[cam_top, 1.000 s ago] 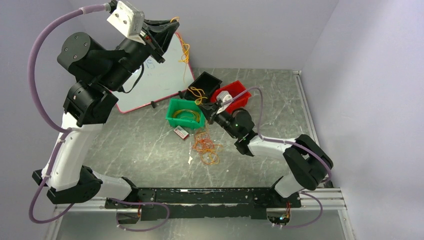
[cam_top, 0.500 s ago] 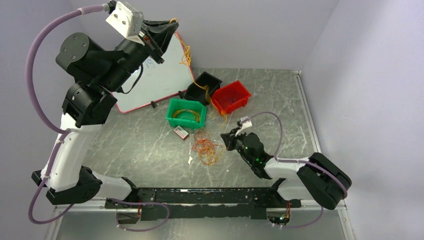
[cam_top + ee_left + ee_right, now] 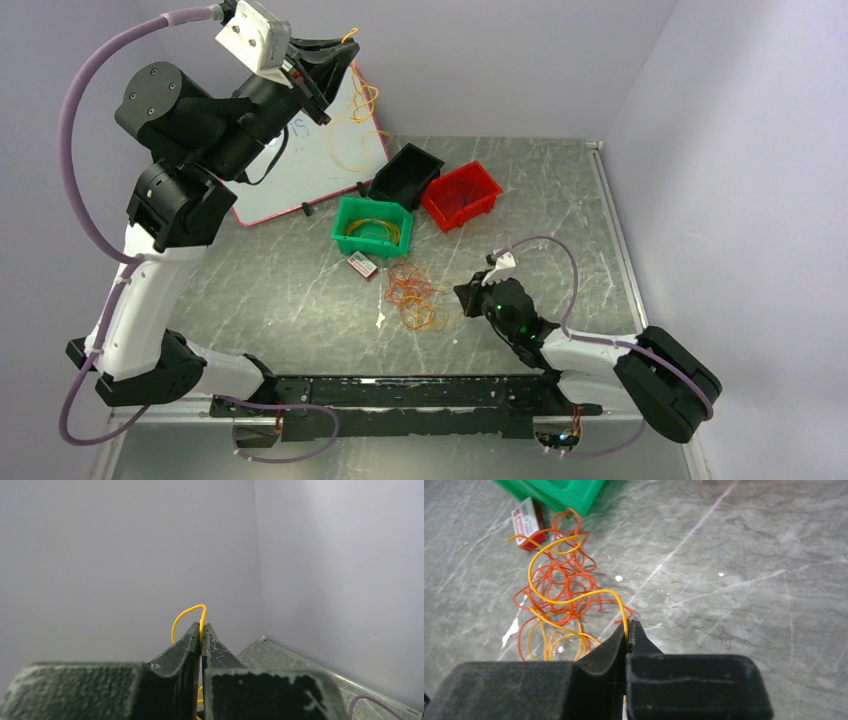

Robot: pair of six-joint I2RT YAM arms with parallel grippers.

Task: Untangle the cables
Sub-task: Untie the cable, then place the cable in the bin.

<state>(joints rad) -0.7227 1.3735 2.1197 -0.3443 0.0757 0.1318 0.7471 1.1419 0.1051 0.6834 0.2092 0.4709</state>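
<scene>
A tangle of orange, red and yellow cables point(image 3: 415, 295) lies on the table in front of the green bin; it also shows in the right wrist view point(image 3: 556, 595). My right gripper point(image 3: 462, 297) is low beside the pile's right edge, shut point(image 3: 627, 626) on a yellow cable point(image 3: 574, 597) that runs into the pile. My left gripper point(image 3: 345, 50) is raised high at the back left, shut point(image 3: 201, 626) on a yellow cable loop point(image 3: 186, 614). Yellow and orange loops point(image 3: 357, 120) hang from it in front of the whiteboard.
A green bin point(image 3: 372, 228) holds yellow cable loops. A black bin point(image 3: 405, 175) and a red bin point(image 3: 461, 195) stand behind it. A whiteboard point(image 3: 310, 160) leans at the back left. A small red and white box point(image 3: 361, 265) lies by the pile.
My right gripper has pulled back from the bins toward the near right, now low beside the pile. The loops hanging from my left gripper have come free of the black bin and swung left.
</scene>
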